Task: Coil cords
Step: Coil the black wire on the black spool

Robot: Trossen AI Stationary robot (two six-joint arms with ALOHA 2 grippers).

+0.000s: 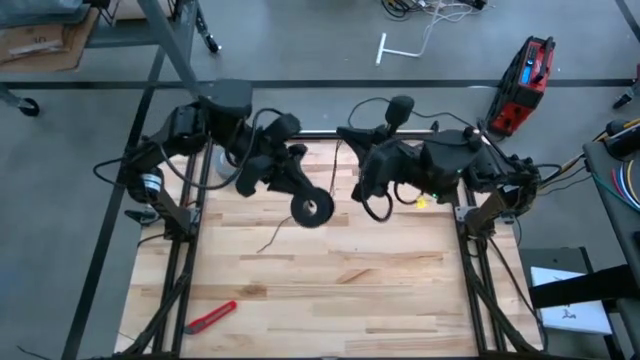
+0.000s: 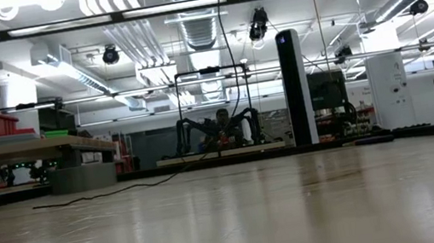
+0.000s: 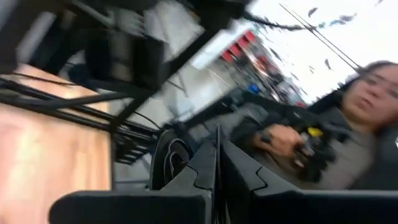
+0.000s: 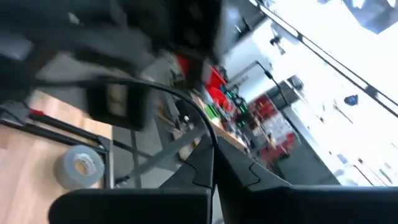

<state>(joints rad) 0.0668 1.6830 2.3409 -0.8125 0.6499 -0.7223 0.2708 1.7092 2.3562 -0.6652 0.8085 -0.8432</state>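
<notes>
In the high view my left pincer (image 1: 300,185) sits just above centre, clamped on the reel (image 1: 313,209), lifted. The cord (image 1: 272,238) trails down-left onto the surface (image 1: 330,290). My right pincer (image 1: 362,180), centre-right, looks pinched together, apparently on cord. I judge winding is underway; next I need slack fed evenly.

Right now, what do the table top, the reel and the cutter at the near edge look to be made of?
Table top: pale wood, jointed strips with visible grain, fairly matt. Reel: black, smooth, probably plastic; it sits by the left claw. Cutter: red body, likely plastic; too small to confirm.
</notes>
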